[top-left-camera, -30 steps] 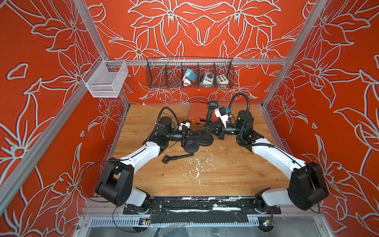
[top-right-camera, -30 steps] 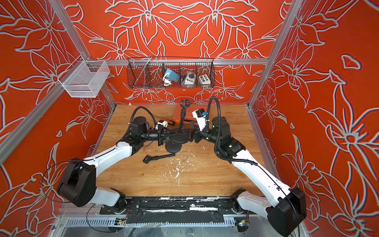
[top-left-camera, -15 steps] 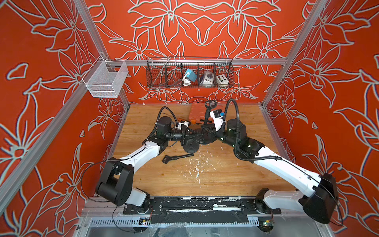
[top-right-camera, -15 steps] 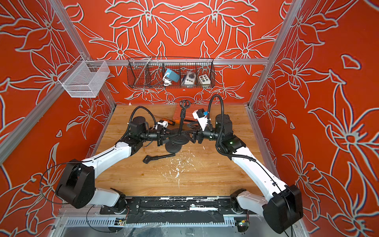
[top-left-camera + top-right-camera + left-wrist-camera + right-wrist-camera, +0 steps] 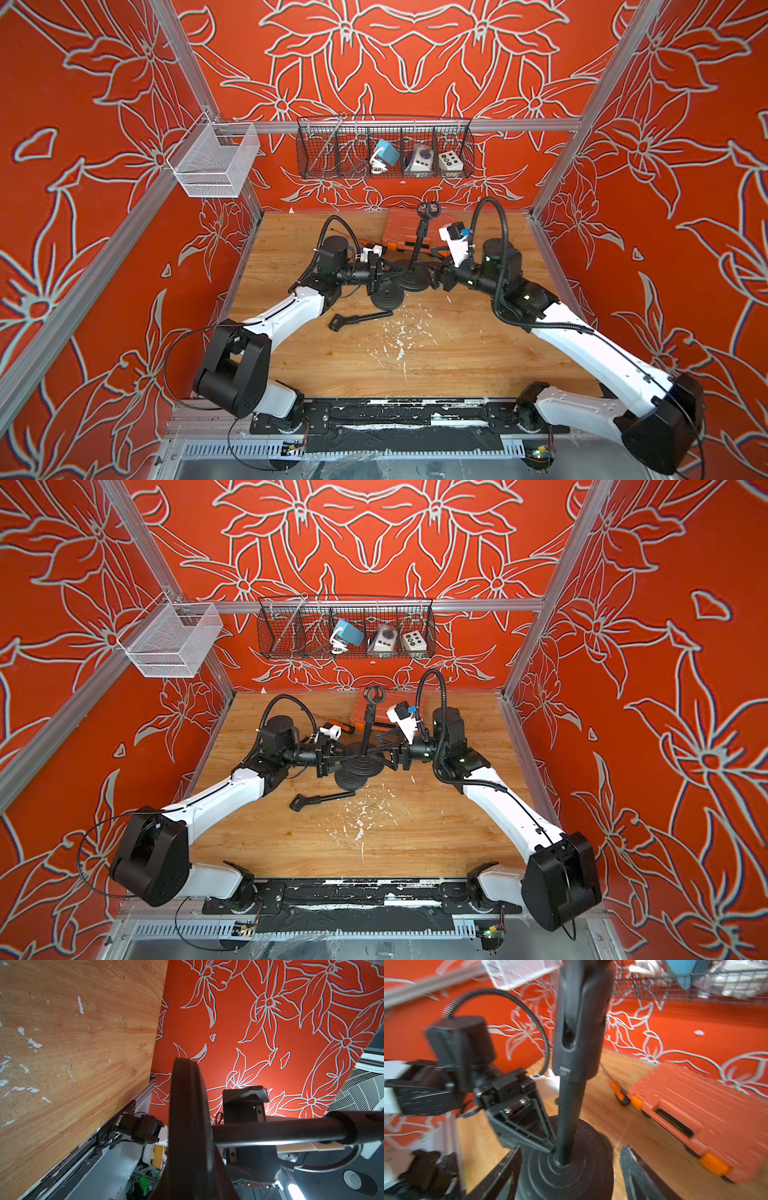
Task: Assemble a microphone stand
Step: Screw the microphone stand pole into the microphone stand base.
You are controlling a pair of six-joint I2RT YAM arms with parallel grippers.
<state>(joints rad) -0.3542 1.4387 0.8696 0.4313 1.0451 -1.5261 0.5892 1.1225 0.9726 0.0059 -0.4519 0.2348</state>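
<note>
The black microphone stand stands upright at mid-table in both top views: a round base, a pole and a clip on top. My left gripper is shut on the base, one finger lying on top of it up to the pole's foot. In the left wrist view the base is edge-on and off the wood. My right gripper is open, a finger on each side of the base. A loose black rod part lies in front.
A second round black disc lies on the table under the left gripper. An orange tool case and an orange-handled screwdriver sit behind the stand. A wire basket and a white mesh basket hang on the walls.
My right gripper was shut by the stand and has opened, its fingers now either side of the base. The left gripper has kept its hold and place.
</note>
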